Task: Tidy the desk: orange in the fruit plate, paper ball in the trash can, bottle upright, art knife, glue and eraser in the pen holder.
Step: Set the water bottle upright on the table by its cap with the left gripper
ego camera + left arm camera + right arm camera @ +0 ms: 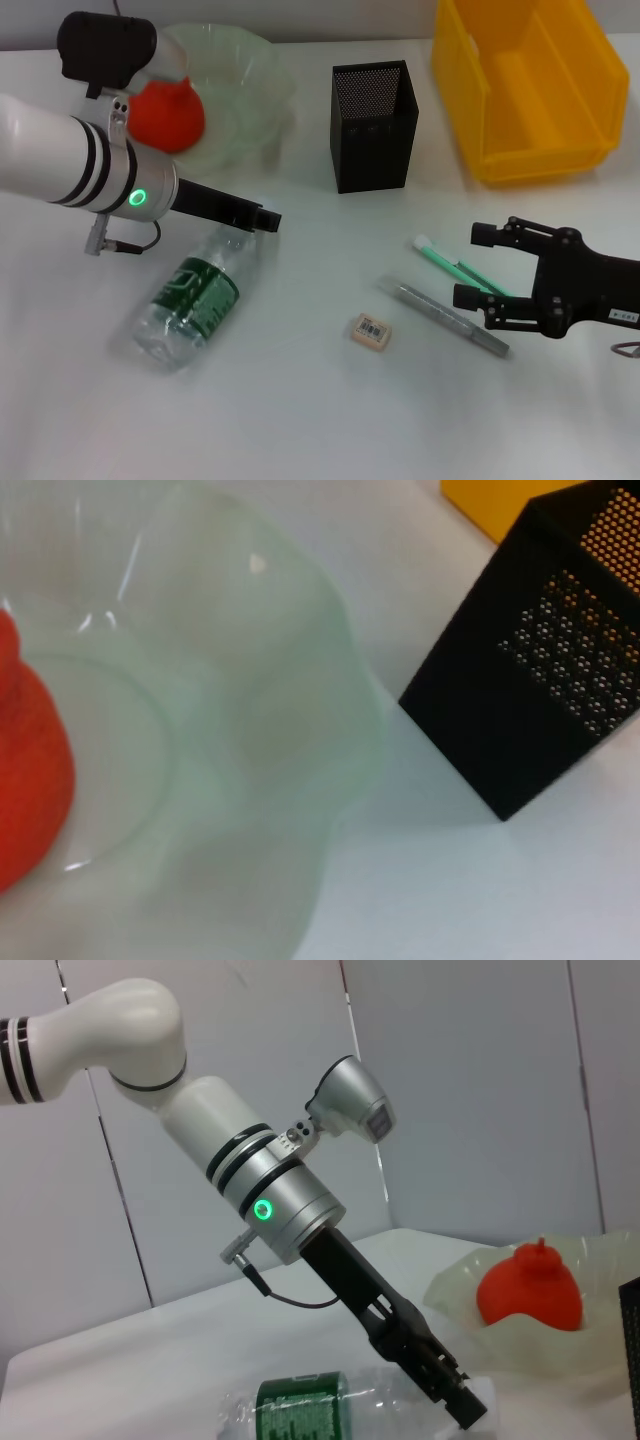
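The left claw sits low over the white table (300, 420), the right one higher. On the robot's left, the left claw (262, 218) hangs just above the neck end of a clear bottle (190, 300) with a green label, which lies on its side. The right wrist view shows this claw's black tip (455, 1400) close over the bottle (330, 1410), but whether its fingers are spread or closed cannot be told, nor whether they touch the plastic.

On the robot's right, the right claw (478, 265) is spread wide and holds nothing. Its black fingers (495, 235) hang above the near ends of a green-and-white glue stick (455, 265) and a grey art knife (450, 317), both lying flat on the table. A small tan eraser (371, 331) rests near the knife's far end, apart from it.

Behind the left arm, the orange (170, 115) already sits in the pale green fruit plate (255, 75); the left wrist view shows it against the plate's inner wall (280, 730). The black mesh pen holder (373, 125) stands upright between the plate and a yellow bin (530, 90).
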Robot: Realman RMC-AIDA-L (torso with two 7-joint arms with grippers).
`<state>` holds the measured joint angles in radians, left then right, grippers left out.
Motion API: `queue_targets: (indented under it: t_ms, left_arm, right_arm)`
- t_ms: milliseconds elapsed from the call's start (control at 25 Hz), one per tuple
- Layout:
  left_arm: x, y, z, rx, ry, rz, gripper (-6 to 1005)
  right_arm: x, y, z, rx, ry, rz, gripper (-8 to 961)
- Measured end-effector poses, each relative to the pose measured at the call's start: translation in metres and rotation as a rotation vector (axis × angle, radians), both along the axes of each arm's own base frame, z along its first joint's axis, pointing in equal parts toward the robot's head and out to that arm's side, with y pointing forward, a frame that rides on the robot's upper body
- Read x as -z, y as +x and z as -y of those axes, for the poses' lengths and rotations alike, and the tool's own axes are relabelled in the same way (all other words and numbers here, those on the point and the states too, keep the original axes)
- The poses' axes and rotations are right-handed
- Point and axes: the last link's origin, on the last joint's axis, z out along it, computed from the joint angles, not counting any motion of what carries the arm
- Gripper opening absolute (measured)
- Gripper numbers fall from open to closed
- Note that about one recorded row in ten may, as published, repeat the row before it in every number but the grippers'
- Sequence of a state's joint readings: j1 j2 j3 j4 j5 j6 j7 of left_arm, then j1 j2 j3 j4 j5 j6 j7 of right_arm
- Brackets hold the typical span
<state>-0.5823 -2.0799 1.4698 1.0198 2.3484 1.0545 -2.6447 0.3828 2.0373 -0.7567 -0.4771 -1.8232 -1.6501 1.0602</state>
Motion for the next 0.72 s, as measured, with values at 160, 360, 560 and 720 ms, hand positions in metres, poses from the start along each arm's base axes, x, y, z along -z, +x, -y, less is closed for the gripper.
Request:
queue_targets:
  t_ms: [160, 360, 560, 720]
  left_arm:
    - [-0.012, 0.012, 0.010, 0.079, 0.011, 0.088, 444]
    - [-0.034, 0.010, 0.018, 0.146, 0.039, 0.205, 460]
    - [-0.058, -0.001, 0.032, 0.251, 0.074, 0.389, 475]
    - [-0.069, -0.013, 0.040, 0.323, 0.127, 0.469, 487]
  right_arm:
    - [0.001, 0.000, 0.000, 0.003, 0.001, -0.004, 839]
    - [0.001, -0.002, 0.001, 0.008, -0.001, -0.018, 838]
    - [-0.002, -0.006, 0.000, 0.021, 0.008, -0.063, 838]
    - [-0.002, -0.012, -0.002, 0.024, -0.004, -0.101, 837]
